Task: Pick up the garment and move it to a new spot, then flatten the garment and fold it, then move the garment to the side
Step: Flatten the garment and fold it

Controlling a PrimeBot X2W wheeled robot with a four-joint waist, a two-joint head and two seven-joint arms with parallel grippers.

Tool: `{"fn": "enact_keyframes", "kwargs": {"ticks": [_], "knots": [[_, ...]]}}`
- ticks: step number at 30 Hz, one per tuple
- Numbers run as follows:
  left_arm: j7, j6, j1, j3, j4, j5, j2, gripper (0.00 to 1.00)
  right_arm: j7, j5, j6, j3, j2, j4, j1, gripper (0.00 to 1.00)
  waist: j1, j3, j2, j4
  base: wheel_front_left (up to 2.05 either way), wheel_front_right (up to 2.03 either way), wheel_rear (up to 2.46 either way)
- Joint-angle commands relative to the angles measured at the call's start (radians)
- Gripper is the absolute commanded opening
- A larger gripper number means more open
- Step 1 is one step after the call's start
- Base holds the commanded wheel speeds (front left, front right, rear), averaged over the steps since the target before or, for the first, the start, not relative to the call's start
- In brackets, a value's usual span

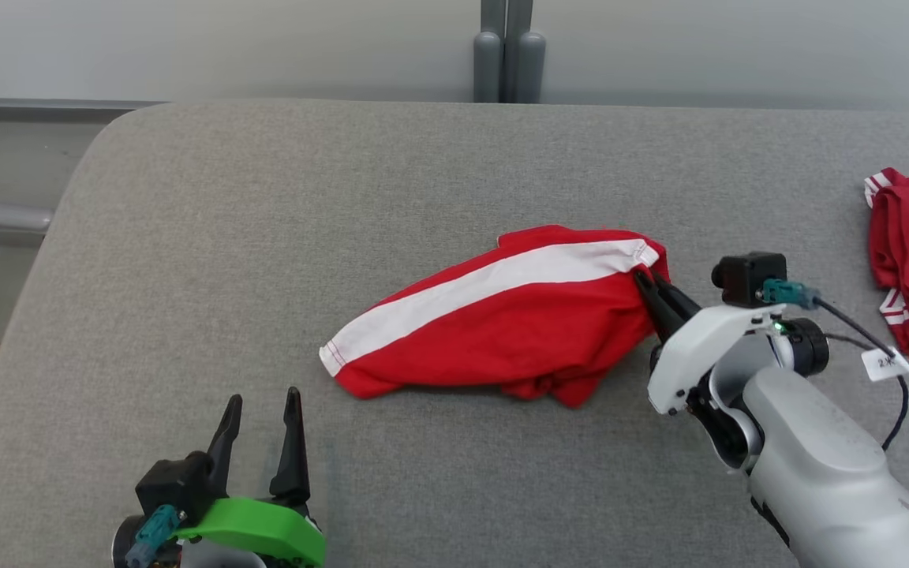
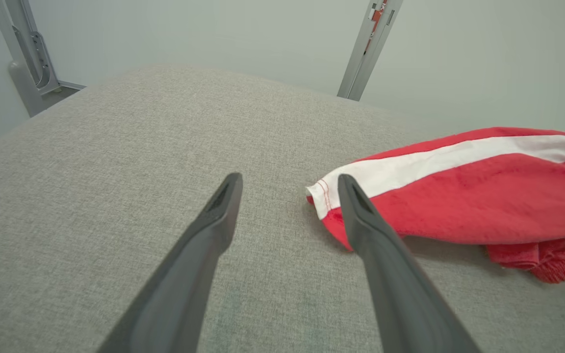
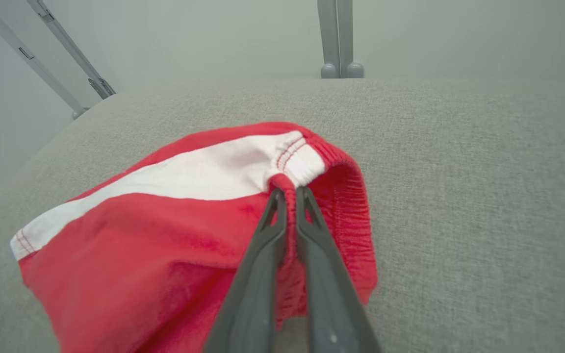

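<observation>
My right hand (image 3: 287,196) pinches the garment (image 1: 502,323) at its waistband, probably just the rim | garment lies on the table (image 1: 265,197), long axis running left from my pinch | my left hand (image 1: 263,396) spread, near its far hem

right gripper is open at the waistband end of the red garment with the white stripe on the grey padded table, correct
Not open. The right gripper is shut on the waistband end of the red garment with the white stripe, with cloth pinched in its jaws, on the grey padded table. The right wrist view shows it.
</observation>
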Motion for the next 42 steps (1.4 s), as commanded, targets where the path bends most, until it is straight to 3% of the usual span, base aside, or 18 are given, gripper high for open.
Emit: {"fn": "enact_keyframes", "kwargs": {"ticks": [1,6,12,21,34,42], "knots": [[0.0,-0.007,0.01,0.001,0.006,-0.014,0.0,1.0,-0.018,0.014,0.0,0.014,-0.016,-0.039,0.042,0.0,0.0,-0.008,0.0,-0.03,0.0,0.0,0.0],[0.03,-0.022,0.012,-0.004,0.023,-0.081,0.0,1.0,-0.053,0.025,0.0,0.038,-0.067,-0.181,0.154,0.0,0.0,-0.011,0.0,-0.082,0.0,0.0,0.0],[0.087,-0.036,-0.035,0.003,0.066,-0.174,0.0,1.0,-0.053,-0.002,0.0,0.018,-0.075,-0.273,0.249,0.0,0.0,-0.004,0.0,-0.134,0.0,0.0,0.0],[0.211,-0.058,-0.168,-0.023,0.22,-0.223,0.007,1.0,-0.022,-0.048,0.0,-0.004,-0.063,-0.33,0.27,0.0,0.0,0.018,0.0,-0.173,0.0,0.0,0.0],[0.181,-0.083,-0.204,-0.071,0.274,-0.268,0.002,1.0,-0.009,-0.084,0.0,-0.036,-0.041,-0.349,0.276,0.0,0.0,0.028,0.0,-0.182,0.0,0.0,0.0],[0.171,-0.083,-0.216,-0.098,0.274,-0.285,0.001,0.58,-0.004,-0.095,0.0,-0.045,-0.029,-0.351,0.278,0.0,0.0,0.032,0.0,-0.182,0.0,0.0,0.0]]}}
